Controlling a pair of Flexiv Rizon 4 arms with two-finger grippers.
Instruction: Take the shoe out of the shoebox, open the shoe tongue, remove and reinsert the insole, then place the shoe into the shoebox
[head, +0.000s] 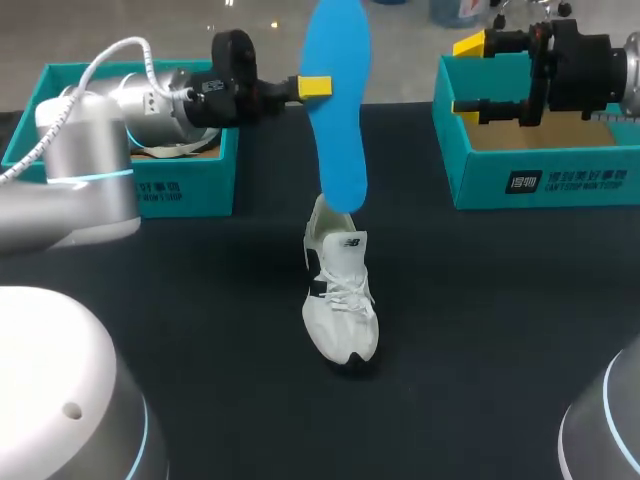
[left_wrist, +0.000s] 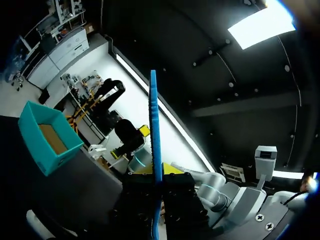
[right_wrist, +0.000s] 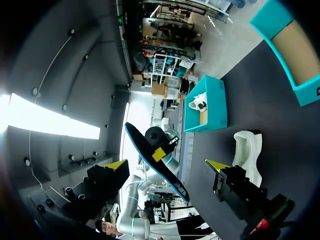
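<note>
A white sneaker (head: 340, 300) stands on the black table near the middle, toe toward me; it also shows beside my right fingers as the sneaker (right_wrist: 248, 152). My left gripper (head: 315, 86) is shut on a long blue insole (head: 337, 100), held upright above the shoe's heel. From the left wrist, the insole (left_wrist: 155, 140) runs edge-on between the left gripper (left_wrist: 156, 185) fingers. My right gripper (head: 468, 75) is open and empty above the right teal shoebox (head: 540, 180). In its own view the right gripper (right_wrist: 167, 165) faces the insole (right_wrist: 150, 155).
A second teal shoebox (head: 190, 190) stands at the back left behind my left arm; in the right wrist view this box (right_wrist: 212, 117) has something white in it. The right box (left_wrist: 50, 150) shows a bare cardboard floor.
</note>
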